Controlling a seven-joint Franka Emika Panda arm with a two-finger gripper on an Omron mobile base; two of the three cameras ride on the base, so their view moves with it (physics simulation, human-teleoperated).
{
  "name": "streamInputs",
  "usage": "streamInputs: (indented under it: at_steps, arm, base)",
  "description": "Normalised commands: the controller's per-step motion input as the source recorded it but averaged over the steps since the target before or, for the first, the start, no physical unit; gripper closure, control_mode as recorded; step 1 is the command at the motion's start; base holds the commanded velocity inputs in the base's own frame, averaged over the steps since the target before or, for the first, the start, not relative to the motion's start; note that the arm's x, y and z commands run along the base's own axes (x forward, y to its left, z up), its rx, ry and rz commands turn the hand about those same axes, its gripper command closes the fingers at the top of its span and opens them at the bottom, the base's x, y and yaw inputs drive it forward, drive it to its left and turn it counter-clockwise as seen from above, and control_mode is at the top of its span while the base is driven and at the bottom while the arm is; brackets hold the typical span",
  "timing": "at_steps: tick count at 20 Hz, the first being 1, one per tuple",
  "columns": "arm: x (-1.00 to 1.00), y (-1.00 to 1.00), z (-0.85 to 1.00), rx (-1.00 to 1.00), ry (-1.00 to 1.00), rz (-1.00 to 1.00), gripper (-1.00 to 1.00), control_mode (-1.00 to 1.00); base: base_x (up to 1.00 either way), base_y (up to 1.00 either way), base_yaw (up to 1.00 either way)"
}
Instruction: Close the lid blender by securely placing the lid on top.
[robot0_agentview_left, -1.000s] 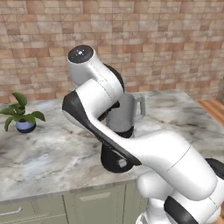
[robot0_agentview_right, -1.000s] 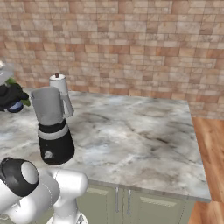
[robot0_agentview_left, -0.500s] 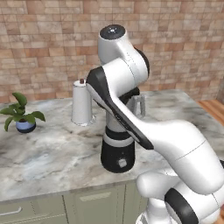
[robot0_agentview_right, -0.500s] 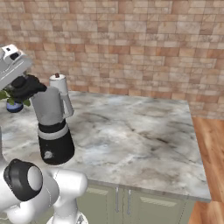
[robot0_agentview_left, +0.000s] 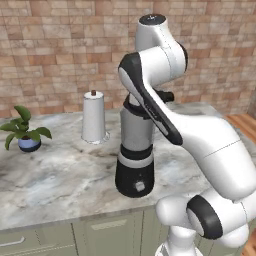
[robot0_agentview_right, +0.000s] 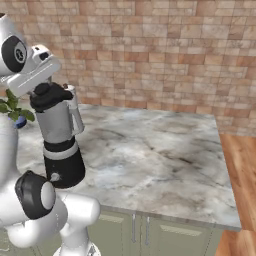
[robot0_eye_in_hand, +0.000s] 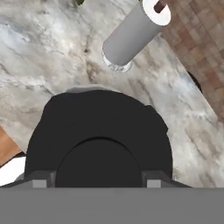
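Hovering over the blender (robot0_agentview_right: 60, 135), the end effector (robot0_agentview_right: 49, 95) has the lid (robot0_eye_in_hand: 98, 140) clamped by its raised knob, right at the jar's mouth. Light, rigid cap, I'd judge; that centre knob's the sensible hold.

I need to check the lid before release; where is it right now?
The lid sits at the top of the blender jar, under the gripper, in front of the paper-towel roll.

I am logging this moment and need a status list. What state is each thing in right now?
lid: on top of the jar, under the gripper
blender: upright on the counter, jar covered
gripper: at the lid; open or shut unclear
paper towel roll: upright behind the blender
plant: upright in its pot
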Motion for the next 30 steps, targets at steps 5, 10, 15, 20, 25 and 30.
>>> streamInputs:
  at_steps: [5, 10, 15, 20, 25, 30]
  arm:
    - [0.54, -0.12, -0.02, 0.00, 0.33, 0.00, 1.00, -1.00]
    - [0.21, 0.00, -0.13, 0.01, 0.15, 0.00, 1.00, -1.00]
    - [0.00, 0.18, -0.02, 0.00, 0.05, 0.01, 1.00, -1.00]
    - [0.00, 0.12, -0.26, 0.00, 0.06, 0.03, 1.00, -1.00]
    - [0.00, 0.01, -0.22, 0.00, 0.04, 0.03, 1.00, -1.00]
    - [0.00, 0.00, -0.07, 0.00, 0.02, 0.01, 1.00, -1.00]
  base:
    - [0.00, 0.00, 0.00]
    - [0.00, 0.00, 0.00]
    - [0.00, 0.00, 0.00]
    - [0.00, 0.00, 0.00]
    - [0.00, 0.00, 0.00]
    - [0.00, 0.00, 0.00]
